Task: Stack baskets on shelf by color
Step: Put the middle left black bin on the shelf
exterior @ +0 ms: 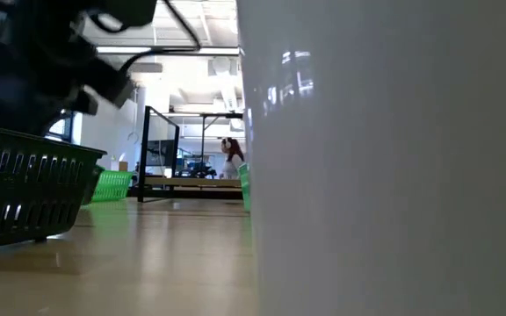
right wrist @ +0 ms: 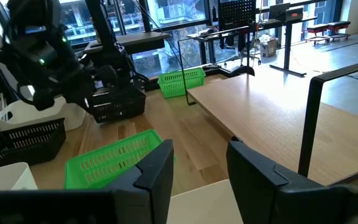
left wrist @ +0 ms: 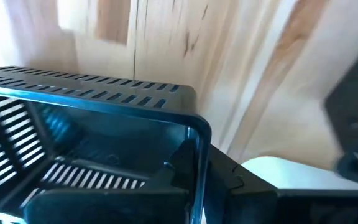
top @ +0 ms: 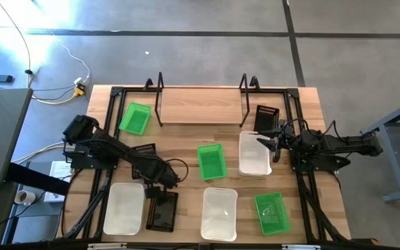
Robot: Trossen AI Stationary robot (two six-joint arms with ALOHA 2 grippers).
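Note:
A black mesh basket (top: 162, 212) (left wrist: 92, 143) stands on the table near the front edge, beside a white basket (top: 123, 208). My left gripper (top: 164, 186) (left wrist: 199, 196) points down over the near end of the black basket under the left arm, shut on its rim. The shelf (top: 201, 104), a light-wood board between black wire frames, lies bare along the far edge. My right gripper (top: 273, 147) (right wrist: 197, 168) waits level at the right, open, over another white basket (top: 253, 154). In the low view the black basket (exterior: 25, 184) rests on its bottom under the left arm. My left gripper has the black basket's end wall at its rim (left wrist: 199, 155), close to a corner, with the wall running down between the two fingers. The fingers come from above, pointing down. The basket's bottom stays on the table (exterior: 148, 254).
Green baskets lie at the far left (top: 135, 118), the middle (top: 210, 161) and the front right (top: 269, 212). A third white basket (top: 219, 212) sits at the front. Black baskets sit under the left arm (top: 143, 149) and by the shelf's right frame (top: 266, 118).

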